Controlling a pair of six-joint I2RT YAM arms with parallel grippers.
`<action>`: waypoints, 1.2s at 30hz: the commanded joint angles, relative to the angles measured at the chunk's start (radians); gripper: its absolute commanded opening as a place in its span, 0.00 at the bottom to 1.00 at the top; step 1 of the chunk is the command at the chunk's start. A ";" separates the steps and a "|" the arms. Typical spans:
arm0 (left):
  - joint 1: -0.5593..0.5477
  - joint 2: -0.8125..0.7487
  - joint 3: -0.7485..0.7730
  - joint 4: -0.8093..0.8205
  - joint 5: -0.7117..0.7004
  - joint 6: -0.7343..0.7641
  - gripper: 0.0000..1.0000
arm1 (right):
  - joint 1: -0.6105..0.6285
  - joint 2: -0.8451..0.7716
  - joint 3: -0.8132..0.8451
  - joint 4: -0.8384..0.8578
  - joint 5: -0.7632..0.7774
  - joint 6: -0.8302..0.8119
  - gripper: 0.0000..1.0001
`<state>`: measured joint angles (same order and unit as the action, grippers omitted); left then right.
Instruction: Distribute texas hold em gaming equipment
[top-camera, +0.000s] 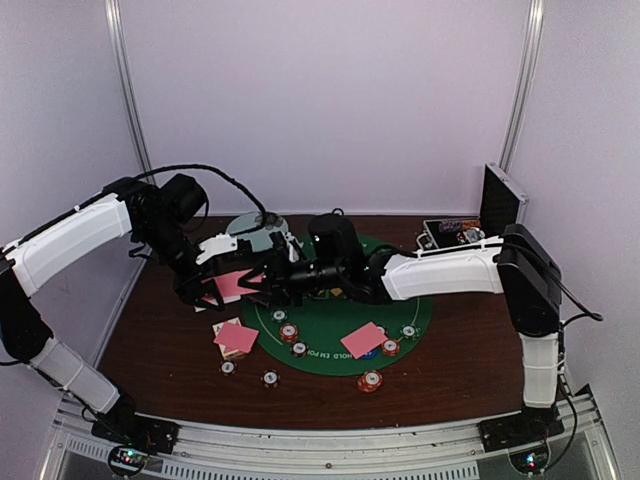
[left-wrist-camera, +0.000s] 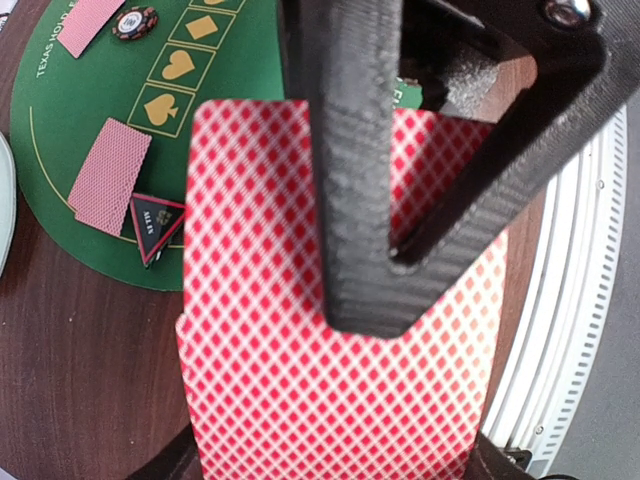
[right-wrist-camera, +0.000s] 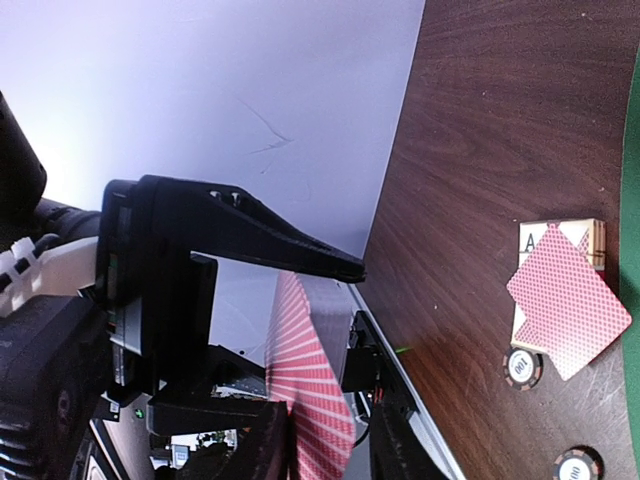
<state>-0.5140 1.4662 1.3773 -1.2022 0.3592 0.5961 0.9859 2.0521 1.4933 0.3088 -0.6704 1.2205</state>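
Pink-backed playing cards (left-wrist-camera: 330, 400) are pinched fast as a stack in the left gripper (left-wrist-camera: 365, 300), over the nine o'clock rim of the green mat (top-camera: 330, 322). The right gripper (right-wrist-camera: 328, 450) straddles their edge from three o'clock; it is still closing and has not clamped yet.

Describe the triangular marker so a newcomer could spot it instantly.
Find the green felt mat on the brown table. At its edge lies a pink-backed card, with the red-rimmed black triangle marker against its corner. It is the only three-cornered piece; the poker chips are round.
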 joint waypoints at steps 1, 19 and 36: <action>0.000 -0.021 0.006 0.021 0.023 0.013 0.00 | -0.006 -0.051 -0.050 0.008 0.013 0.019 0.27; 0.000 -0.021 0.005 0.021 0.019 0.014 0.00 | -0.033 -0.186 -0.180 -0.011 0.014 0.015 0.05; 0.000 -0.020 0.006 0.002 0.015 0.020 0.00 | -0.255 -0.411 -0.483 -0.526 -0.033 -0.309 0.00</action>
<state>-0.5140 1.4662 1.3762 -1.2053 0.3588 0.6037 0.7708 1.6741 1.0462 0.0086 -0.6891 1.0729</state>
